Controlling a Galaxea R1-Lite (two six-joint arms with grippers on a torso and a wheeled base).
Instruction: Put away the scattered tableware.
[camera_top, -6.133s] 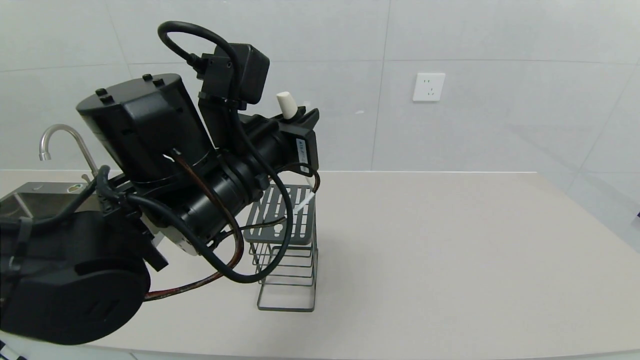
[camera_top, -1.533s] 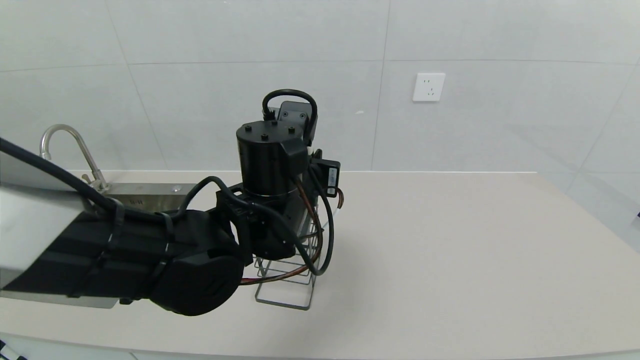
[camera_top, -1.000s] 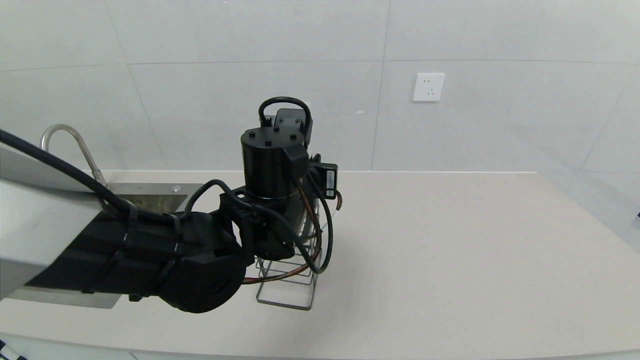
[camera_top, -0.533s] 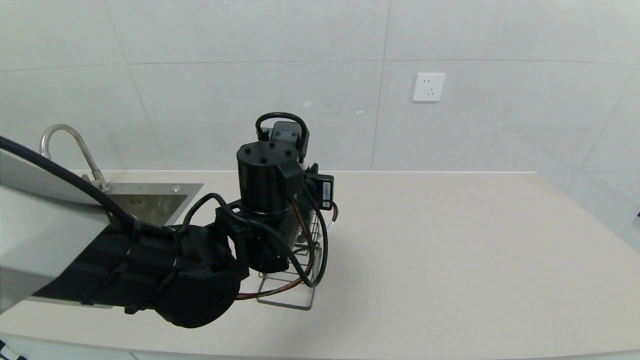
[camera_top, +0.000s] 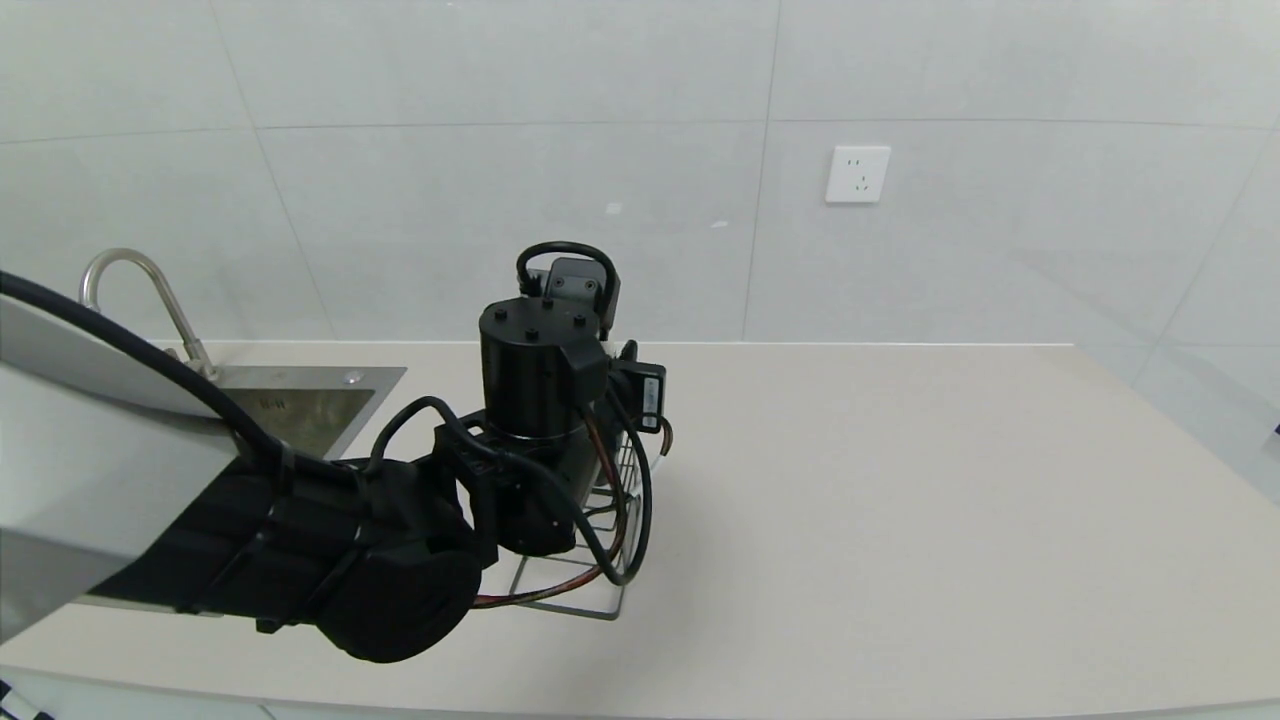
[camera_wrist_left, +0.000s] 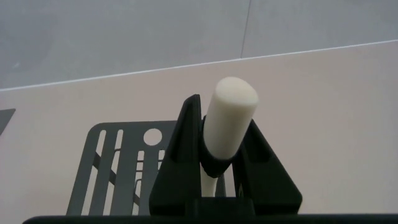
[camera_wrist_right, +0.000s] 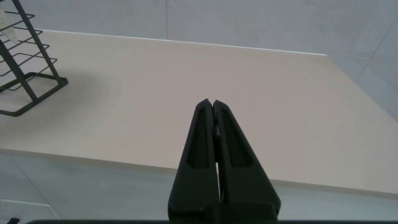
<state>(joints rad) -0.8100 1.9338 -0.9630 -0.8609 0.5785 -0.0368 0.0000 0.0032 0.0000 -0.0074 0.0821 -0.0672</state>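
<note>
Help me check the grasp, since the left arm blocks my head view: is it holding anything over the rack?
Observer: Yes, but it is letting go. The left wrist view shows the left jaws opening around a cream-white cylindrical utensil handle.
Operator: Where is that relative to the rack?
Observer: It is over the dark grey slotted metal top plate of the black wire rack. Whether its lower end has entered a slot is hidden.
Operator: And the right arm?
Observer: The right jaws are shut with nothing between them, over the beige countertop and apart from the rack.
</note>
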